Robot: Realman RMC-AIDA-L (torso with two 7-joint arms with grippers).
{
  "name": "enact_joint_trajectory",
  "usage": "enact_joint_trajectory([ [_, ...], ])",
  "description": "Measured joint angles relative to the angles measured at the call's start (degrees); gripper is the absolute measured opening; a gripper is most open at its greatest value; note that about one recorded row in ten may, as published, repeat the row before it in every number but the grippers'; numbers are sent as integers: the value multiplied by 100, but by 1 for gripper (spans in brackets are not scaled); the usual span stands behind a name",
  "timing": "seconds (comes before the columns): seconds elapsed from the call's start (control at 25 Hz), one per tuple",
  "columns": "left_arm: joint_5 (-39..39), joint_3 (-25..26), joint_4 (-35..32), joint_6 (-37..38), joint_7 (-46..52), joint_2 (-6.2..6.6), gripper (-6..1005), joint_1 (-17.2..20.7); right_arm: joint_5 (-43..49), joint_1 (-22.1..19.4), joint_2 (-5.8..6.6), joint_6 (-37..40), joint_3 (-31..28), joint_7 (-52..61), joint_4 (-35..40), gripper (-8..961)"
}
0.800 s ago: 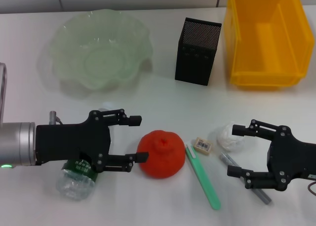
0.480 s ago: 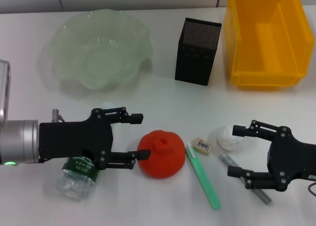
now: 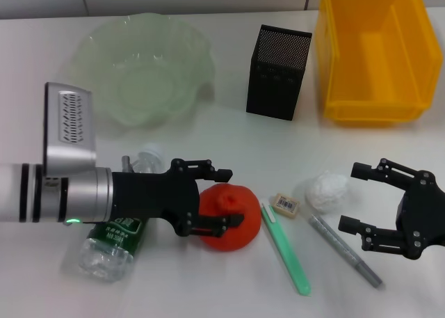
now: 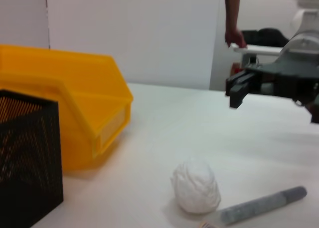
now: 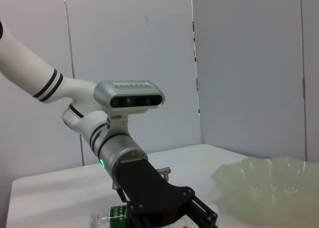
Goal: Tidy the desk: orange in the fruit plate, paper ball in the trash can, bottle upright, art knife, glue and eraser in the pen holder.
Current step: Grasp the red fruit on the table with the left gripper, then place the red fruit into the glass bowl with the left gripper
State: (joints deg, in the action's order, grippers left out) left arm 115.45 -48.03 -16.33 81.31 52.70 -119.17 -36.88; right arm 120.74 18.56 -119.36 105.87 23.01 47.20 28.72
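The left end effector [image 3: 224, 197] covers the near-left side of the orange [image 3: 235, 219] and the bottle's [image 3: 115, 243] upper half. The trash can [image 3: 372, 50] is cropped at the top edge. The eraser's [image 3: 285, 204] label is unreadable.

My left arm [image 3: 42, 193]: white shell with black bands, silver wrist collar, lit green indicator behind the pincer, grey perforated camera module above, matte black left gripper [image 3: 221, 196], matching black right gripper [image 3: 361, 200].
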Motion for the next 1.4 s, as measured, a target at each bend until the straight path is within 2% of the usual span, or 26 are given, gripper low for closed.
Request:
enact_joint_trajectory([
  [0.2, -11, 13, 4, -63, -62, -1, 686, -41, -4, -13, 0, -27, 1, 0, 2, 837],
  [0.68, -89, 41, -41, 25, -11, 5, 464, 47, -7, -11, 0, -33, -11, 0, 3, 835],
  [0.72, -134, 53, -87, 107, -11, 7, 422, 64, -8, -13, 0, -16, -29, 0, 3, 835],
  [0.8, -592, 96, -472, 639, -10, 28, 338, 231, -13, -26, 0, 84, -208, 0, 16, 835],
  [0.88, -739, 103, -583, 746, -10, 37, 254, 280, -14, -26, 0, 104, -296, 0, 18, 836],
  [0.92, -1367, 137, -931, 868, -5, 46, 244, 453, -15, -28, 0, 127, -408, 1, 19, 836],
  [1.0, -1650, 153, -1078, 806, -4, 51, 225, 504, -16, -26, 1, 146, -430, 8, 20, 836],
  [1.12, -2496, 164, -1207, 24, -73, 57, 196, 494, -17, -15, 1, 164, -430, 14, 10, 836],
  [1.16, -2496, 164, -1207, 24, -73, 57, 187, 494, -18, -4, 1, 167, -429, 21, 3, 836],
  [1.28, -3022, 147, -978, -1875, -90, 19, 160, 152, -23, 35, 1, 169, -429, 150, -8, 836],
  [1.4, -3215, 120, -763, -2451, -112, 11, 170, -1, -25, 65, 0, 173, -427, 343, 16, 837],
])
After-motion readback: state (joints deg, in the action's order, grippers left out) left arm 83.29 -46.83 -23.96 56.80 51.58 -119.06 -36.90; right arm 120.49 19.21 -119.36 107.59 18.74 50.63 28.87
